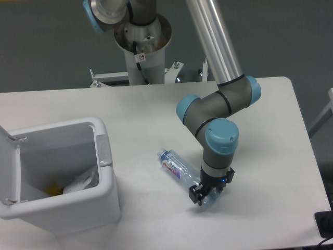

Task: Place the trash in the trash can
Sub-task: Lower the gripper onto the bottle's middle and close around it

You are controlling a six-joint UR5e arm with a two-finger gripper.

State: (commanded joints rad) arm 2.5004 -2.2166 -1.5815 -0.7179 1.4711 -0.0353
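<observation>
The clear plastic bottle (177, 169) lies on its side on the white table, with its pale blue cap toward the upper left and its red-blue label facing up. My gripper (207, 197) points down over the bottle's bottom end, and its fingers straddle that end with the jaws apart. The bottle rests on the table. The white trash can (104, 156) stands at the left with its flip lid (8, 172) swung open. Whitish crumpled material (80, 182) lies inside it; I cannot tell if it is the wrapper.
The arm's base column (143, 47) stands at the table's far edge behind the bottle. A yellow scrap (52, 190) lies in the bin. The table's right edge (307, 140) and front edge are near my gripper.
</observation>
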